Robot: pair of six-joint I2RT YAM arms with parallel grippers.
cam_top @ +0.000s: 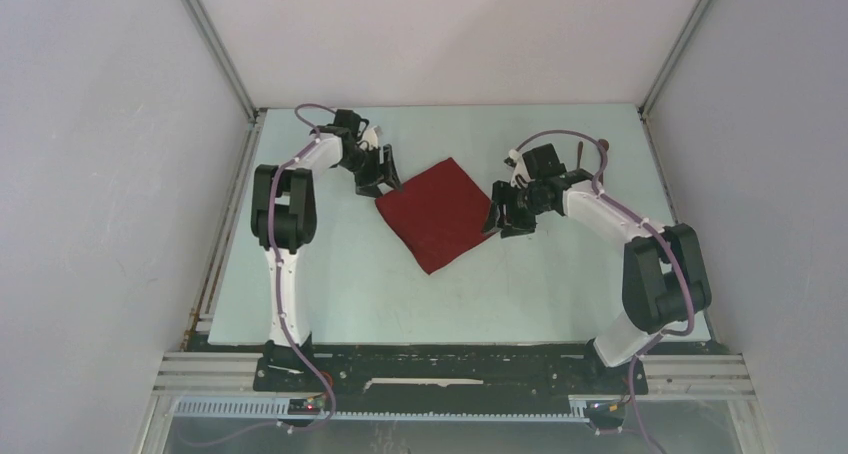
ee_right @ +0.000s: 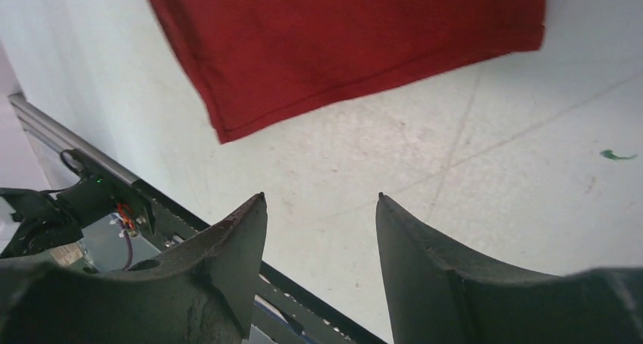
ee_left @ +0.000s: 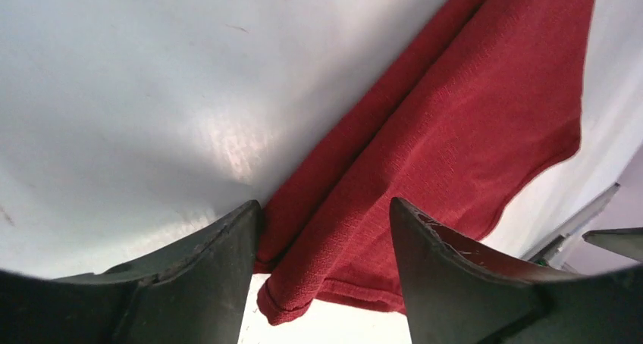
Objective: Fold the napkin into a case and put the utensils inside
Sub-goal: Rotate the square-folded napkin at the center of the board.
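The napkin [cam_top: 440, 214], a dark red cloth, lies flat at the middle of the pale table [cam_top: 500, 304], turned like a diamond with one corner pointing to the far wall and one to the near edge. Seen from the left wrist, the napkin [ee_left: 455, 132] shows one layer of cloth lapped over another along a long diagonal fold, with a stitched hem at its near corner.

The left gripper [cam_top: 383, 182] sits low at the cloth's left corner. In its wrist view the left gripper [ee_left: 326, 204] has its fingers spread apart, and the hemmed corner lies between them on the table, not pinched.

The right gripper [cam_top: 500, 219] is just beside the napkin's right edge. From the right wrist, the right gripper [ee_right: 320, 198] also has its fingers parted, with only bare, scuffed tabletop between them. The napkin [ee_right: 341, 41] lies apart beyond the tips, its hemmed corner pointing toward the left finger. A small green mark [ee_right: 618, 155] shows on the tabletop to the right.

The utensils [cam_top: 607, 156] appear as thin dark brown slivers at the far right of the table, behind the right arm and well apart from the cloth. They are too small to tell fork from spoon.
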